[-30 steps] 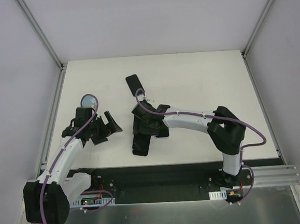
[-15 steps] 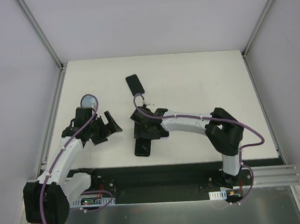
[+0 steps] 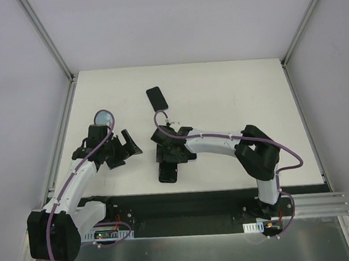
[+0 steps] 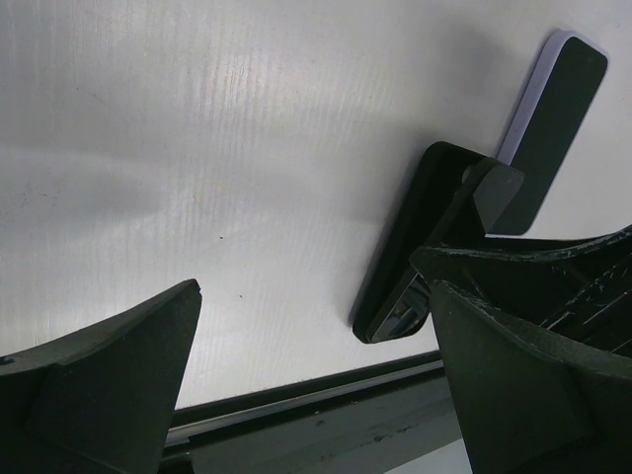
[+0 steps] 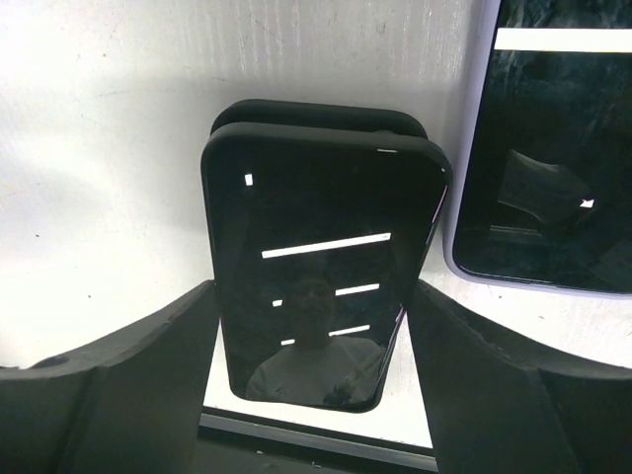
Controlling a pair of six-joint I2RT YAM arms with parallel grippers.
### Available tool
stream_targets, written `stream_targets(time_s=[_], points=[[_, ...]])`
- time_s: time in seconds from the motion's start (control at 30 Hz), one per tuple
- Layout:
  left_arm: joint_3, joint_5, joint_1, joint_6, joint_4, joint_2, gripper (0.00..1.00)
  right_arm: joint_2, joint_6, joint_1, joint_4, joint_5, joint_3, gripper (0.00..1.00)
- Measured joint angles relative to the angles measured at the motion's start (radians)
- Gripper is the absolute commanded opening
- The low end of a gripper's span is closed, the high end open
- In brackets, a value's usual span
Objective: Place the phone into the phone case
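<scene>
Right tool (image 5: pixel 311 296): opening to let go of the phone, its fingers (image 5: pixel 128 385) still astride the two long edges, low over the bench (image 3: pixel 233 102).
Phone (image 5: pixel 318 267): black, glossy screen up with strip lights mirrored in it. It is between the right tool's fingers near the front middle of the bench and lies over the case.
Case (image 5: pixel 316 113): black. Only its rounded far end shows, peeping out past the phone's far end. I cannot tell whether the phone is seated in it or only resting on top.
Left tool (image 3: pixel 125 151): released, fingers spread wide with nothing between them. It hovers over the left side of the bench, well apart from the phone.
Right arm (image 3: pixel 217 140): stretched leftward across the front of the bench, wrist above the phone.
Other phone (image 3: pixel 156 97): dark screen, pale lilac rim, flat on the bench beyond the case and apart from it.
</scene>
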Motion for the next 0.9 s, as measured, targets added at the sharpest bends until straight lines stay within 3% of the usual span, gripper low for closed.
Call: stream_targets(time_s=[0.37, 0.5, 0.63, 0.9], points=[[0.000, 0.001, 0.000, 0.000, 0.000, 0.000, 0.96, 0.008, -0.088, 0.005, -0.005, -0.003, 0.022, 0.84], [0.000, 0.036, 0.000, 0.002, 0.008, 0.003, 0.82, 0.003, -0.139, 0.005, -0.012, -0.003, 0.032, 0.81], [0.000, 0.109, 0.006, 0.005, 0.030, 0.025, 0.72, -0.040, -0.193, 0.005, -0.005, -0.007, 0.020, 0.70], [-0.090, 0.220, 0.002, -0.010, 0.131, 0.032, 0.50, -0.205, -0.249, -0.003, 0.077, -0.096, -0.179, 0.57]])
